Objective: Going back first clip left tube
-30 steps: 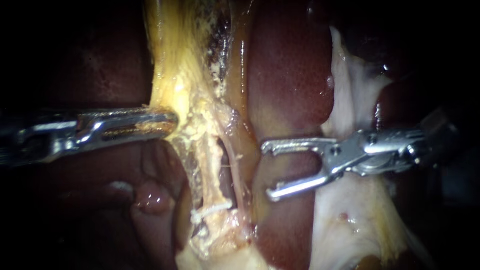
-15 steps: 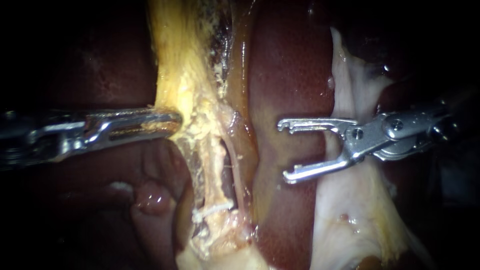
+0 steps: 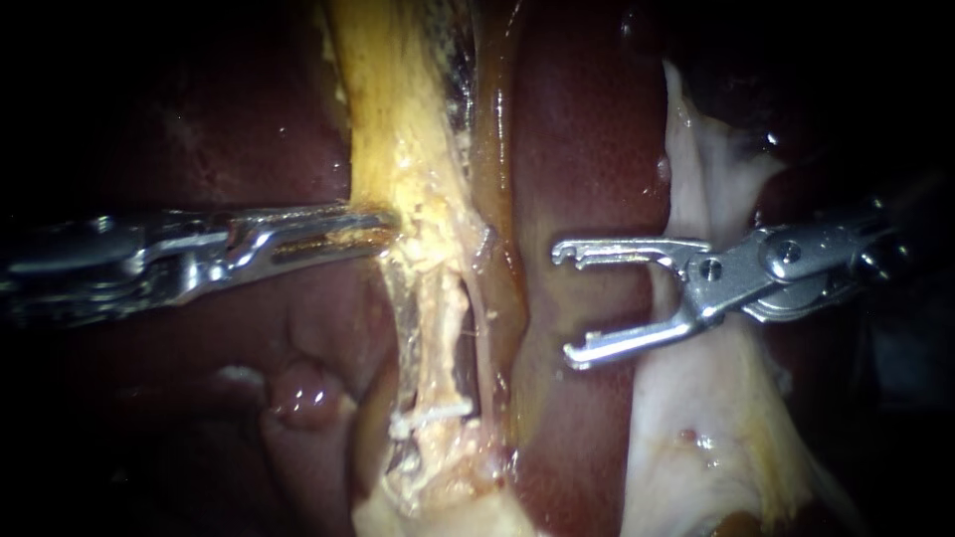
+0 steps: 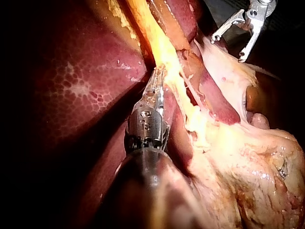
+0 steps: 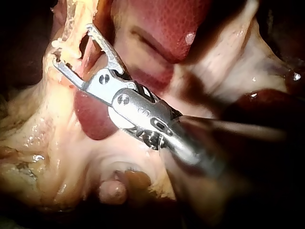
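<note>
My left instrument (image 3: 384,226) comes in from 9 o'clock. Its end effector is clenched on the yellow tissue strand (image 3: 398,119), which runs from 12 o'clock down towards 6. Just below that grasp the strand opens into a window. The left tube (image 3: 435,328) stands there as a pale cord, with a thinner one beside it towards 3 o'clock. A thin white bar (image 3: 430,412) lies across the tube's lower end; I cannot tell if it is a clip.

My right instrument (image 3: 563,303) enters from 3 o'clock. Its end effector is released, with the jaws wide apart and nothing between them. It hovers over the liver (image 3: 587,149), and a strip of bare liver lies between its tips and the tubes. Pale tissue (image 3: 696,428) lies under its shaft.
</note>
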Robot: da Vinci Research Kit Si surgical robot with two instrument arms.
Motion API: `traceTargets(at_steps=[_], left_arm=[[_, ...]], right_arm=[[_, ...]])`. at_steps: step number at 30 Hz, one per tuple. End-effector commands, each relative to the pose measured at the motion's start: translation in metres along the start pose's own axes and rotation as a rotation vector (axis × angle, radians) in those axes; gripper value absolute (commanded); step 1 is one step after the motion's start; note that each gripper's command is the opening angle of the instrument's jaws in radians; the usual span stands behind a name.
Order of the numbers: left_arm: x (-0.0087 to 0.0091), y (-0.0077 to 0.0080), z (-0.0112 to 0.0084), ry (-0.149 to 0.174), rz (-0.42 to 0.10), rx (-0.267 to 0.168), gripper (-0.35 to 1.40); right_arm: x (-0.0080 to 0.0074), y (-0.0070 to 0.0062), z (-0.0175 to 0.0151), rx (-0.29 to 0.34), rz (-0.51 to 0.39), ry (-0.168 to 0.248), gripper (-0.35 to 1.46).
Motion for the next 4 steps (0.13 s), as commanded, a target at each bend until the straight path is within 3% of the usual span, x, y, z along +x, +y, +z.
traceTargets(at_steps=[1,4], left_arm=[[0.0000,0.0000,-0.0001,0.000,-0.001,0.000,-0.35],[0.0000,0.0000,-0.0001,0.002,-0.001,0.003,-0.35]], right_arm=[[0.0001,0.0000,0.0000,0.002,0.000,0.001,0.60],[0.0001,-0.0001,0.0000,0.002,0.000,0.001,0.60]])
